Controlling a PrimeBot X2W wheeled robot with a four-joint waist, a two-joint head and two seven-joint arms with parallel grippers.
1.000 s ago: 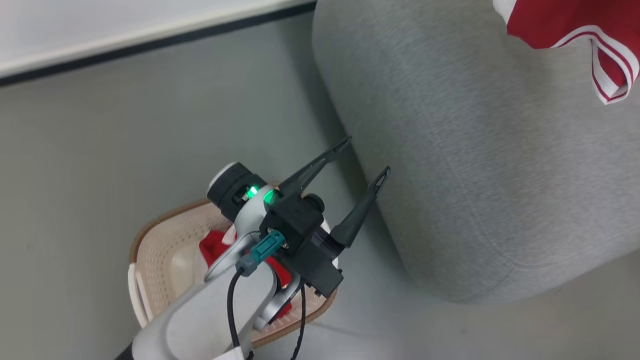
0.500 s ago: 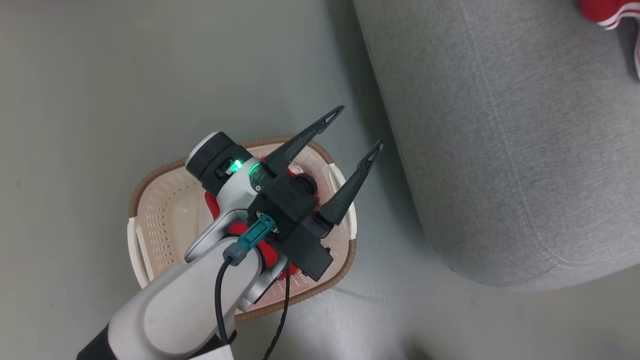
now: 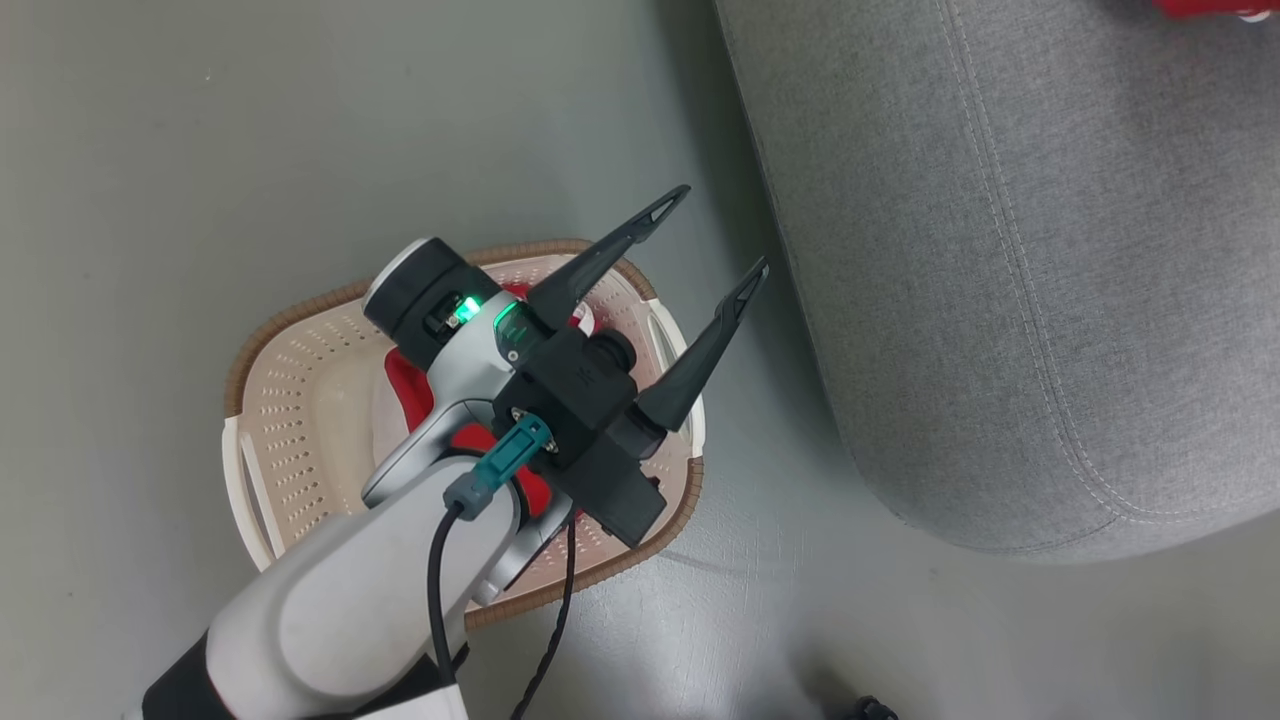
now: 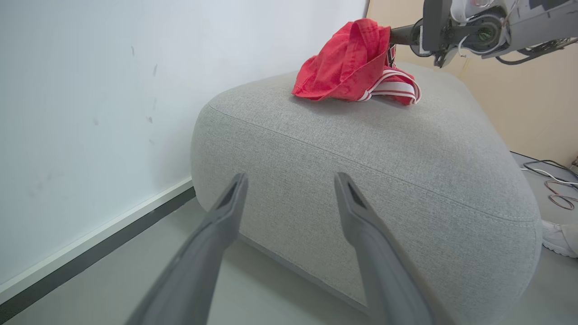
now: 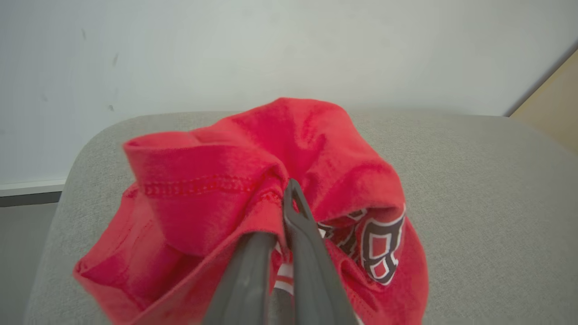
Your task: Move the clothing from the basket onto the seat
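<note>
The cream basket (image 3: 290, 400) stands on the floor just left of the grey seat (image 3: 1000, 250). Red clothing (image 3: 405, 385) lies in it, mostly hidden by my left arm. My left gripper (image 3: 712, 238) hovers open and empty above the basket's right end, fingers pointing at the seat's side (image 4: 384, 149). In the left wrist view, another red garment with white stripes (image 4: 347, 67) is bunched on top of the seat. My right gripper (image 5: 289, 198) is shut on a fold of this garment (image 5: 216, 180), which rests on the seat (image 5: 474, 180).
A white wall with a dark baseboard (image 4: 90, 257) runs behind the seat. Cables (image 4: 555, 180) and a white shoe (image 4: 560, 239) lie on the floor beyond the seat's far corner. Grey floor surrounds the basket.
The head camera has swung, so the basket shows more fully and the garment on the seat has slid to the top edge. My left gripper stays open over the basket.
</note>
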